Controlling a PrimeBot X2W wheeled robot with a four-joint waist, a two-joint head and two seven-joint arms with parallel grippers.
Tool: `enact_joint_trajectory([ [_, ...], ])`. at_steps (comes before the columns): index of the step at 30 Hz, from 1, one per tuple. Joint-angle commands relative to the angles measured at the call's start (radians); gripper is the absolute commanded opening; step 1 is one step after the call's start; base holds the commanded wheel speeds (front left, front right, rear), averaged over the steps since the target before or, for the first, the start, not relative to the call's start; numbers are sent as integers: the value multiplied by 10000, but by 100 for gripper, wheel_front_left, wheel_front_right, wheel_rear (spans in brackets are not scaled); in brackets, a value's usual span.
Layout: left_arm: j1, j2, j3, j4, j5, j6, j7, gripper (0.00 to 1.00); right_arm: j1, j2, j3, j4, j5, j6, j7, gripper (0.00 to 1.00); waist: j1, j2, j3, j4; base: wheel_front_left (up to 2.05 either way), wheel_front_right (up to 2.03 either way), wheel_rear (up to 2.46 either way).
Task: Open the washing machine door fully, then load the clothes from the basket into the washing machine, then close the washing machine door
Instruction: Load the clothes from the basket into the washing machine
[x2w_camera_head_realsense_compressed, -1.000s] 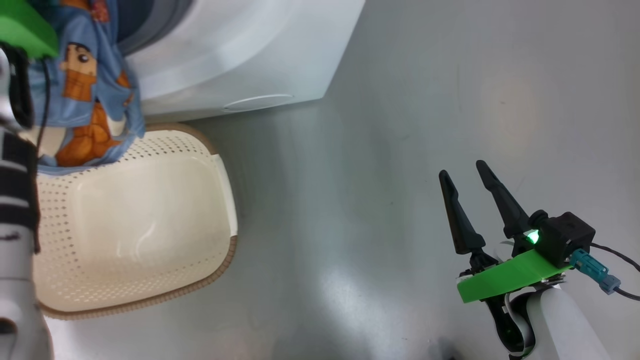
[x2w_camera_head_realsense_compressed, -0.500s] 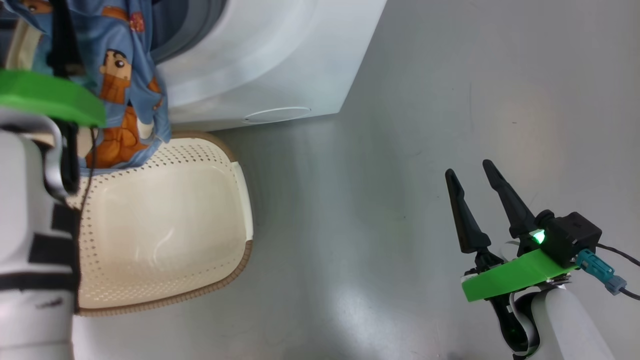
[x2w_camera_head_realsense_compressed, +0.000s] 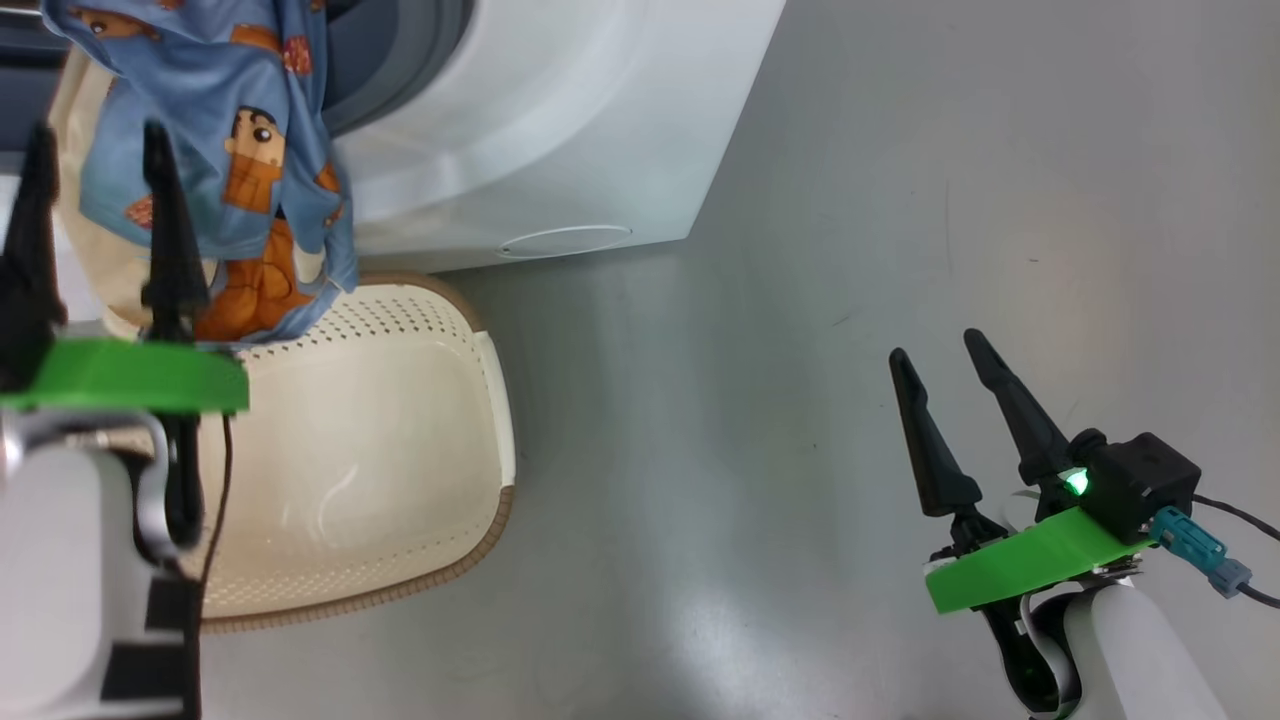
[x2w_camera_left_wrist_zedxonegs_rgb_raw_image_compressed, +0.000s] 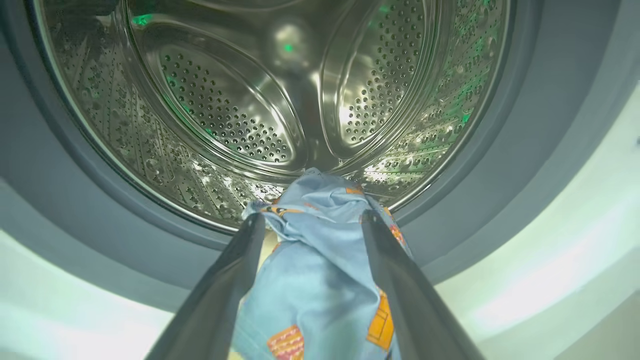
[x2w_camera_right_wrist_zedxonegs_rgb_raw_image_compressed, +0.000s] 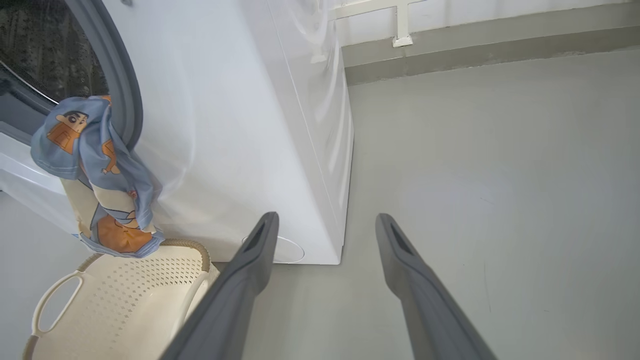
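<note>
A light blue cartoon-print garment (x2w_camera_head_realsense_compressed: 240, 150) hangs over the lower lip of the washing machine (x2w_camera_head_realsense_compressed: 560, 120) opening, its tail dangling just above the cream basket (x2w_camera_head_realsense_compressed: 380, 450). My left gripper (x2w_camera_head_realsense_compressed: 96, 130) is open, with one finger on each side of the hanging cloth. In the left wrist view the cloth (x2w_camera_left_wrist_zedxonegs_rgb_raw_image_compressed: 320, 240) lies between the spread fingers of that gripper (x2w_camera_left_wrist_zedxonegs_rgb_raw_image_compressed: 311, 217), draped over the grey-blue gasket (x2w_camera_left_wrist_zedxonegs_rgb_raw_image_compressed: 525, 150) in front of the steel drum (x2w_camera_left_wrist_zedxonegs_rgb_raw_image_compressed: 225, 100). My right gripper (x2w_camera_head_realsense_compressed: 935, 343) stands open over the bare floor, well off to the right. The door is out of view.
The basket (x2w_camera_right_wrist_zedxonegs_rgb_raw_image_compressed: 125, 300) sits on the floor against the machine's front (x2w_camera_right_wrist_zedxonegs_rgb_raw_image_compressed: 225, 125), with nothing inside it. The round service cap (x2w_camera_head_realsense_compressed: 565, 240) is low on the front panel. Grey floor (x2w_camera_head_realsense_compressed: 850, 200) stretches to the right; a wall base (x2w_camera_right_wrist_zedxonegs_rgb_raw_image_compressed: 475, 45) runs behind.
My left gripper has drawn back and down from the garment, which stays hanging on the opening's lip. The head camera shifted a little. The right arm has barely moved.
</note>
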Motion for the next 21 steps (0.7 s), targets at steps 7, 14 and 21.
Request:
enact_joint_trajectory([
  [7, 1497, 97, 736, -1037, 23, 207, -51, 100, 217, -81, 286, -152, -139, 16, -118, 100, 0, -1, -113, 70, 0, 0, 0],
  [14, 2660, -295, 947, -1648, 72, 210, -51, 100, 214, -105, 392, -93, -93, 16, -118, 100, 0, -1, -222, 47, 0, 0, 0],
  [21, 3592, -512, 1094, -1978, 142, 191, -51, 100, 250, -161, 378, -63, -79, 16, -118, 100, 0, -1, -270, 95, 0, 0, 0],
])
